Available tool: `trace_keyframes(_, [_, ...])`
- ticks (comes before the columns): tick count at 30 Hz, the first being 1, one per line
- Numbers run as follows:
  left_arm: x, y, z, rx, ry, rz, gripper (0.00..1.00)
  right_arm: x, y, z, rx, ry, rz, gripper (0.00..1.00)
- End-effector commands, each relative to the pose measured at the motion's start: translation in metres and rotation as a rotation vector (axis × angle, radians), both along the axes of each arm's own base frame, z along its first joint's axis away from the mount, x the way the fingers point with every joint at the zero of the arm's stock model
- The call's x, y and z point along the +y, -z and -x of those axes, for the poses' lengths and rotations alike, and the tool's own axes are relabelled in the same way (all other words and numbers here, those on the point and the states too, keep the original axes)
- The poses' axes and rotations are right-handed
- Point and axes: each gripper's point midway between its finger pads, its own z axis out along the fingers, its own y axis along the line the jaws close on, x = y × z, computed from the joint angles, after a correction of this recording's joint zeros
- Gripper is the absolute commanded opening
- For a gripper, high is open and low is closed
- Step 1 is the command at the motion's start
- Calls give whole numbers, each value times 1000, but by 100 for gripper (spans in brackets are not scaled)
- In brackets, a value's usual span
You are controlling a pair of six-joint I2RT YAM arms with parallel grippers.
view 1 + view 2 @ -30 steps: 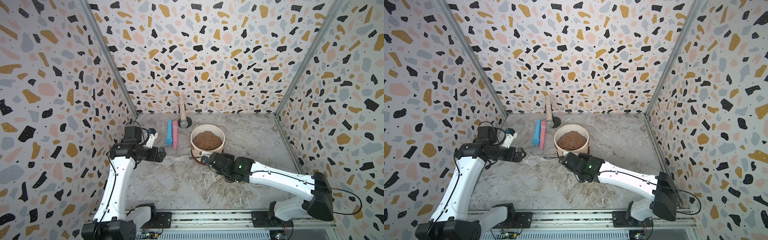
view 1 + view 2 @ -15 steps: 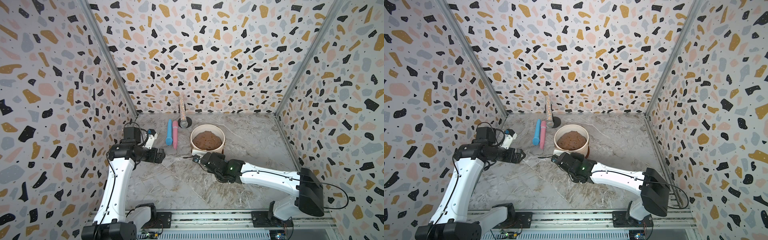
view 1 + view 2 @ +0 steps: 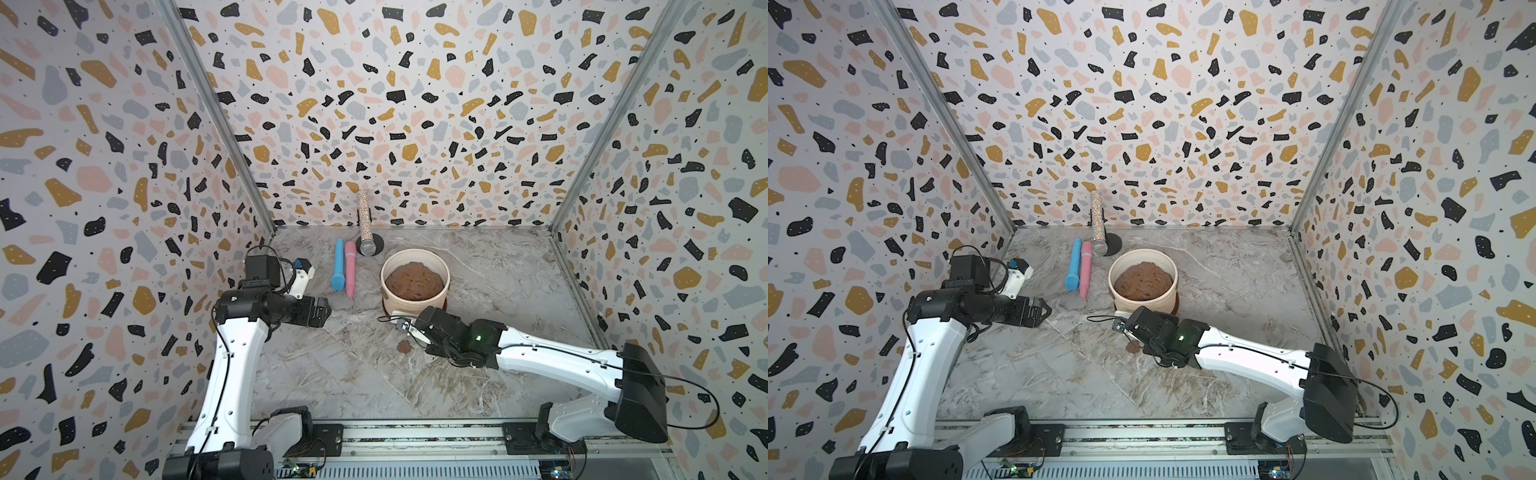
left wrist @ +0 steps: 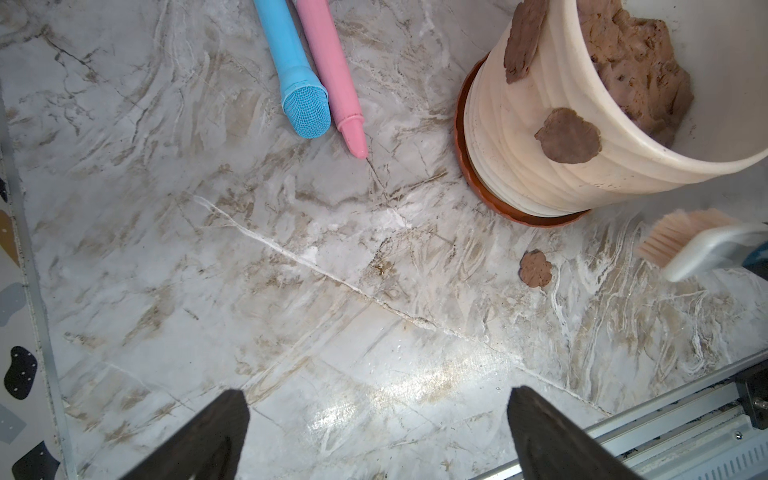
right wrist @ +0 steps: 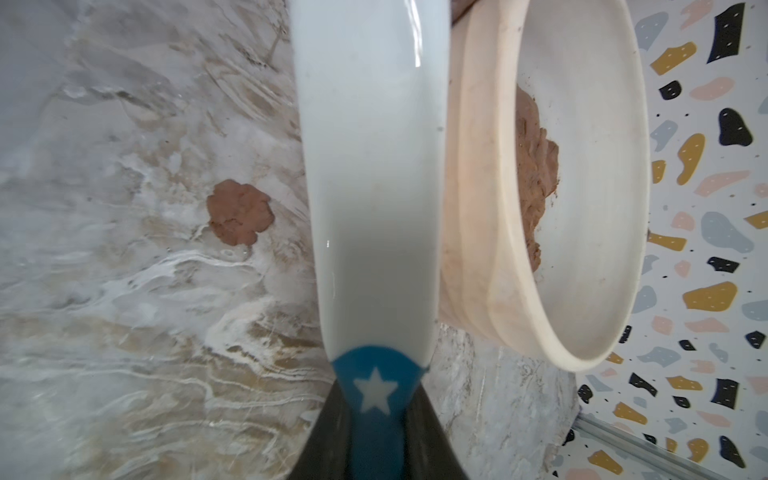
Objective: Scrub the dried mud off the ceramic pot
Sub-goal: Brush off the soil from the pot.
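The cream ribbed ceramic pot (image 3: 432,299) (image 3: 1144,305) stands on its brown saucer mid-table, filled with soil. In the left wrist view, two patches of dried mud (image 4: 568,136) cling to the ceramic pot (image 4: 511,137) wall. A third patch (image 3: 404,345) (image 4: 535,269) (image 5: 240,212) lies flat on the table in front. My right gripper (image 3: 419,328) (image 3: 1133,326) (image 5: 376,399) is shut on the blue handle of a white brush (image 5: 374,166) (image 4: 706,249). The brush head sits low by the pot's front wall; contact cannot be told. My left gripper (image 3: 322,311) (image 4: 376,399) hovers open and holds nothing, left of the pot.
A blue toy microphone (image 3: 339,266) and a pink pen-shaped stick (image 3: 350,268) lie side by side left of the pot. A glittery microphone (image 3: 365,224) leans on a black stand at the back wall. Terrazzo walls enclose three sides; a metal rail (image 3: 415,436) runs along the front.
My right gripper swept the brush left along the pot's front, then back right. A mud patch now shows on the table beside it. The left arm barely moved.
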Motion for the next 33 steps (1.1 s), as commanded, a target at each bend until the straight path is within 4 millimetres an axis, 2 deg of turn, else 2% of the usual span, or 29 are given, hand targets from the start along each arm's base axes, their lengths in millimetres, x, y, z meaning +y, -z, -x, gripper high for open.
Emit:
trace_keyframes(1, [-1,-5,3,-22,6,11,100,-5,-48,10,45,45,-119,0])
trace_keyframes(3, [-11,-12,6,-38,60,48,100,-15,-75,1,22,125,-189,0])
trace_keyframes(6, [-37,-28,16,-51,183,157,100,-29,-111,-11,101,231,-397,0])
trace_keyframes(9, [-53,-48,20,-77,260,227,99,-39,-132,-21,180,316,-559,0])
trace_keyframes(11, [-63,-60,21,-105,322,218,97,-50,-138,-30,236,401,-651,0])
trace_keyframes(15, [-86,-75,15,-159,451,133,93,-65,-127,-42,564,602,-904,0])
trace_keyframes(18, [-112,-81,10,-180,574,114,90,-58,-120,-37,866,666,-1086,0])
trace_keyframes(20, [-129,-78,7,-184,661,84,89,-54,-115,-37,1003,679,-1199,0])
trace_keyframes(24, [-153,-60,-9,-174,723,-5,89,-64,-89,-49,1157,725,-1322,0])
trace_keyframes(27, [-165,-48,-21,-174,720,-55,89,-59,-77,-51,1235,686,-1342,0])
trace_keyframes(30, [-172,-35,-21,-171,763,-109,90,-57,-74,-55,1249,668,-1346,0])
trace_keyframes(33, [-172,-26,-18,-156,770,-136,93,-54,-71,-63,1254,672,-1343,0])
